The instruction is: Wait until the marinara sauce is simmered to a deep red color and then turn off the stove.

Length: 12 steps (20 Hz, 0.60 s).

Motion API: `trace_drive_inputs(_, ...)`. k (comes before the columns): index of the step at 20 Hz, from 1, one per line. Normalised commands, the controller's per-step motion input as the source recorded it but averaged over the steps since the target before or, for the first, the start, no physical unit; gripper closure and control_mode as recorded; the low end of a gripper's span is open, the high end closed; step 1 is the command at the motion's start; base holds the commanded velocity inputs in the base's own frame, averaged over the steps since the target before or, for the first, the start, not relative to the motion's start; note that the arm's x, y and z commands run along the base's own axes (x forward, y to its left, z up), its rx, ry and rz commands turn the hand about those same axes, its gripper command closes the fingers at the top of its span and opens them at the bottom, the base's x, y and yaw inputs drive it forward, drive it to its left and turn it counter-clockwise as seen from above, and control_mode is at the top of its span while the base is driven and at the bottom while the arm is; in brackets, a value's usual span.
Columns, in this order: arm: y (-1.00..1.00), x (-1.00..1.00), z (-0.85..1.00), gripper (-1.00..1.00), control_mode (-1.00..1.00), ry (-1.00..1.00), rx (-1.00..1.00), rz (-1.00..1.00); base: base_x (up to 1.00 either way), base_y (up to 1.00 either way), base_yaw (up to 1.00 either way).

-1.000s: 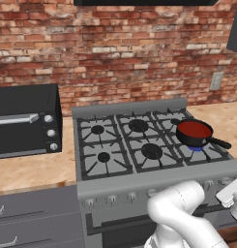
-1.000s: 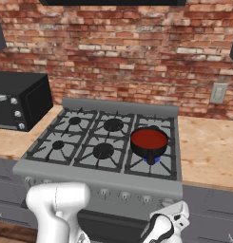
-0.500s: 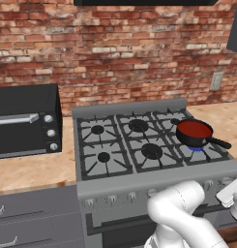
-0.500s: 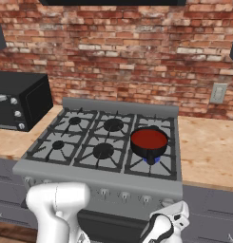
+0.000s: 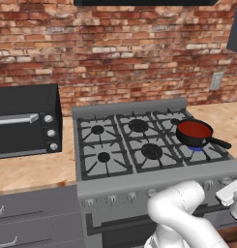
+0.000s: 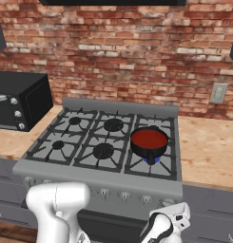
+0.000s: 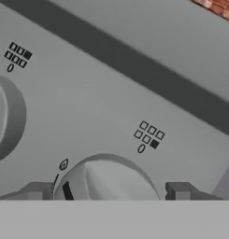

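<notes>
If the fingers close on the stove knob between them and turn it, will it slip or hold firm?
The knob looks smooth, round and grey, so the fingers might slip on it. Its raised ridge probably gives a better hold. It sits fixed on the stove front, so it should turn in place, not tip.

A grey knob [image 7: 106, 179] sits low in the frame between the spread fingertips [image 7: 36, 190] of the end effector [image 7: 106, 191], against the stove [image 7: 134, 84] front panel.
</notes>
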Motion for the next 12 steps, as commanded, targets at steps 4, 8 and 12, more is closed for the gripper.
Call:
trace_drive_inputs(4, -0.36, -0.18, -0.46, 1.00, -1.00, 0.01, 0.29, -0.20, 0.00, 0.00, 0.00)
trace_drive_inputs(8, -0.40, -0.28, -0.59, 1.00, -1.00, 0.00, 0.35, -0.27, 0.00, 0.00, 0.00)
trace_drive_inputs(12, -0.38, -0.31, -0.61, 1.00, -1.00, 0.00, 0.39, -0.30, 0.00, 0.00, 0.00)
